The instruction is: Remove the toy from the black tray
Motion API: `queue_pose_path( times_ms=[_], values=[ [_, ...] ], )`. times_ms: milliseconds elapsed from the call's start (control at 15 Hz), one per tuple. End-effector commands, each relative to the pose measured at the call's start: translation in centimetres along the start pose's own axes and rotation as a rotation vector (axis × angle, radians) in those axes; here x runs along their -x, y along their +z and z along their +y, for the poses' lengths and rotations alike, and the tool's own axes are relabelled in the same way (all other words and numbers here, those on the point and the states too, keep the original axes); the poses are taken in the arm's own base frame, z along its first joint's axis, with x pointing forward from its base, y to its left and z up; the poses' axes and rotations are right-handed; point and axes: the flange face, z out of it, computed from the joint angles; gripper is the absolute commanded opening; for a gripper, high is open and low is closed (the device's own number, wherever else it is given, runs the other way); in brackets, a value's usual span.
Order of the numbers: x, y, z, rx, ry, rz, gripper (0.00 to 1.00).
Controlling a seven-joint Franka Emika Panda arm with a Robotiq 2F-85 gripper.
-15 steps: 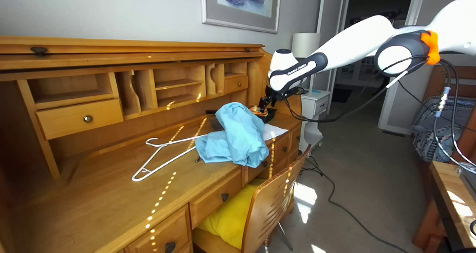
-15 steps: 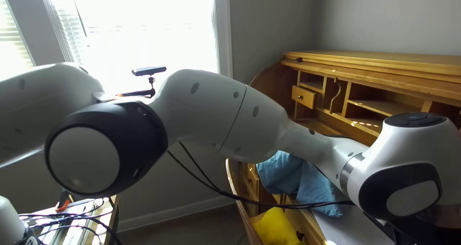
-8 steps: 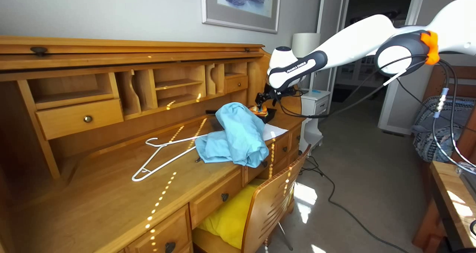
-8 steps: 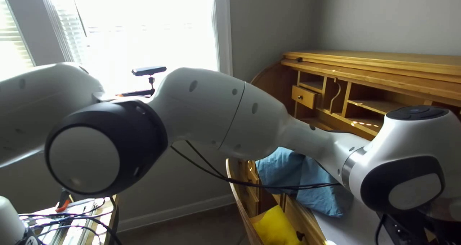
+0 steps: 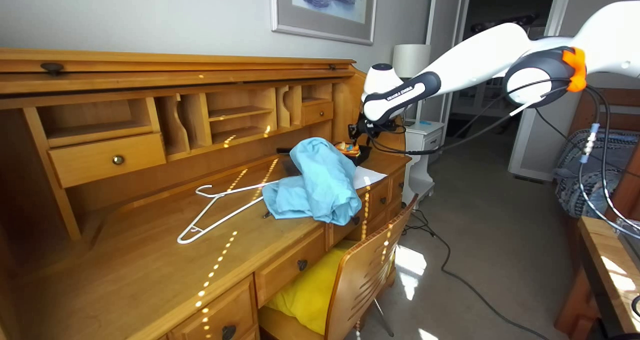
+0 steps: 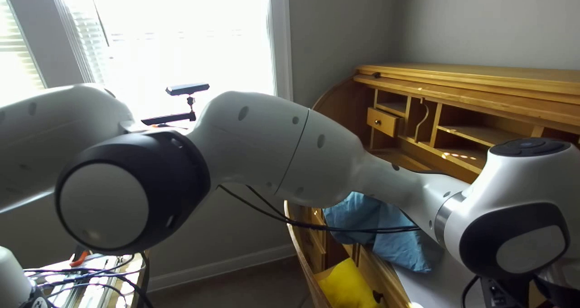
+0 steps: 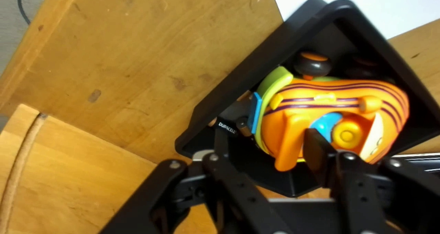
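An orange toy (image 7: 326, 89) with dark stripes, green trim and black wheels lies in the black tray (image 7: 227, 86) in the wrist view. In an exterior view the toy (image 5: 348, 148) shows behind the blue cloth, in the partly hidden tray (image 5: 362, 156). My gripper (image 7: 266, 139) is open above the tray. The toy's orange bar lies between the fingers in the picture, close to the right finger, which overlaps the toy. I cannot tell whether they touch. In an exterior view the gripper (image 5: 360, 134) is just above the toy. Another exterior view cuts the gripper off; toy and tray are hidden there.
Batteries (image 7: 227, 126) lie in the tray beside the toy. A light-blue cloth (image 5: 320, 185), white hanger (image 5: 215, 200) and white paper (image 5: 369, 176) lie on the wooden desk (image 5: 150, 260). The desk's shelves (image 5: 240, 115) stand behind. A chair (image 5: 360, 275) with a yellow cushion stands in front.
The gripper turned and shifted slightly over the toy, at about the same height. The dangling cables swung along with the arm. The toy and tray look unmoved.
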Motion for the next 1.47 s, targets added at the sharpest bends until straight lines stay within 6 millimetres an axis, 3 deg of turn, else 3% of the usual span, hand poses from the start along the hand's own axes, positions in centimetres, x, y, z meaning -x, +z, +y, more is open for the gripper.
queue_pose_path(
  times_ms=[0,267,800,867,1000,1400],
  values=[
    [-0.1,0.3,-0.2,0.007,0.059,0.013,0.29],
    [-0.1,0.2,-0.5,0.004,0.077,0.018,0.02],
    [-1.0,-1.0,-0.9,-0.038,0.08,0.038,0.0],
    [-0.9,-1.0,-0.9,-0.032,0.069,0.032,0.26],
    [-0.7,-0.9,-1.1,-0.054,0.03,0.012,0.32],
    [-0.2,-0.4,-1.4,-0.074,-0.025,-0.004,0.74]
  ],
)
